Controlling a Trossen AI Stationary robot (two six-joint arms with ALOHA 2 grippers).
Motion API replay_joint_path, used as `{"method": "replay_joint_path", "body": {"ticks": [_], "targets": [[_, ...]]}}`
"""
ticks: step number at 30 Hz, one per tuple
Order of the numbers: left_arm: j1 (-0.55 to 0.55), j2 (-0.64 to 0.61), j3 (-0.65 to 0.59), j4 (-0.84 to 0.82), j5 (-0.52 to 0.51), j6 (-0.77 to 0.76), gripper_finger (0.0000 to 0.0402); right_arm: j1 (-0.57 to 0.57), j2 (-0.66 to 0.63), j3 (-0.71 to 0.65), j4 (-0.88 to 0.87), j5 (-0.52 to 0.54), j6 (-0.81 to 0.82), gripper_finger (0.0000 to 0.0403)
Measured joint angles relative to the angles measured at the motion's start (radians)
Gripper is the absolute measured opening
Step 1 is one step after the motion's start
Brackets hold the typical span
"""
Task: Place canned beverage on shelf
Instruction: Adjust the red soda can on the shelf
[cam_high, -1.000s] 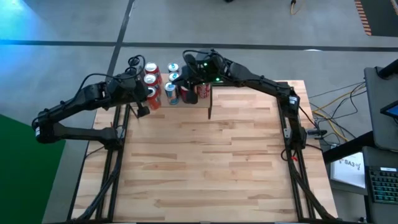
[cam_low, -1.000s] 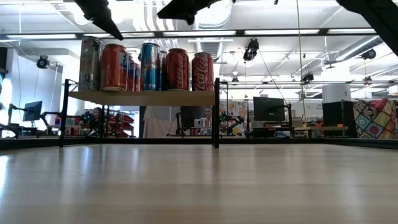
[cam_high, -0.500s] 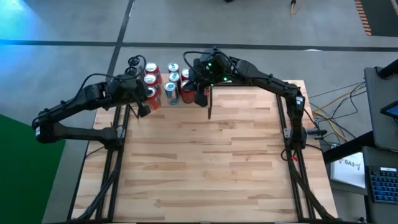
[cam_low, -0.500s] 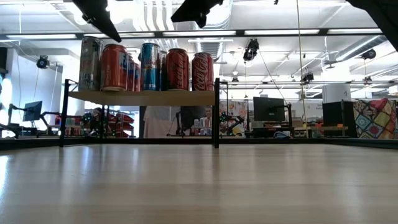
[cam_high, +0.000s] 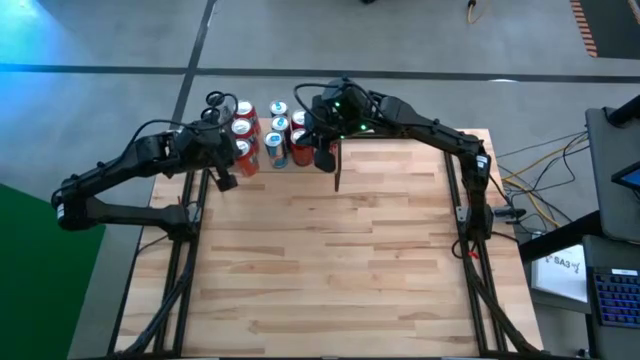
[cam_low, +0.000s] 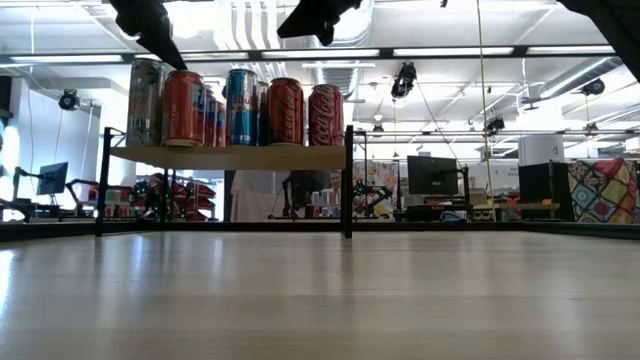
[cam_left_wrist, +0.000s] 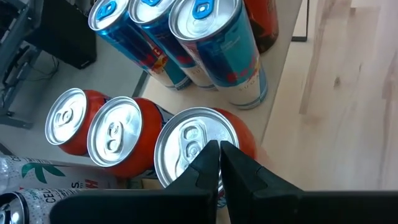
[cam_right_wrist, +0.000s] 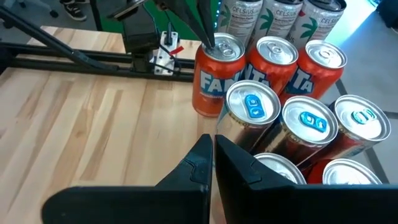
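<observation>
The shelf (cam_low: 230, 156) stands at the table's far left on thin black uprights. Several cans stand upright on its board: orange ones, blue ones (cam_left_wrist: 214, 43), red ones (cam_low: 325, 114) and silver ones. My left gripper (cam_left_wrist: 219, 148) is shut, and its tip (cam_low: 178, 64) is at the top of the nearest orange can (cam_low: 183, 105). My right gripper (cam_right_wrist: 212, 142) is shut with nothing in it. It hangs above the cans at the shelf's right end (cam_low: 322, 38). My left gripper's shut fingertips (cam_right_wrist: 208, 38) come slanting down from the table's left onto the lid (cam_left_wrist: 186, 140) of the orange can nearest the shelf's front left corner. I cannot tell whether they touch the lid. The can stands upright on the shelf.
The wooden tabletop (cam_high: 340, 260) lies bare near and right of the shelf. The shelf's black front upright (cam_low: 348, 180) stands at its right end. Black arm frames run along both table sides (cam_high: 470, 230).
My right gripper has shifted a little over the cans toward the table's near right and tipped its tip downward, then held still. My left gripper has hardly moved. The cans have not moved.
</observation>
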Motion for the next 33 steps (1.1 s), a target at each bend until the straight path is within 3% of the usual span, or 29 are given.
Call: {"method": "replay_joint_path", "body": {"ticks": [19,26,33], "targets": [[0.0,-0.009,0.002,0.036,-0.007,0.011,0.0,0.0,-0.045,0.0,-0.077,0.035,0.003,0.0009],[0.0,-0.033,0.077,0.039,-0.002,-0.015,0.0,0.0,-0.062,0.0,-0.104,0.036,0.023,0.0009],[-0.001,-0.055,0.071,0.0,0.314,-0.082,0.0,0.0,-0.064,0.0,-0.115,0.043,0.015,0.0009]]}}
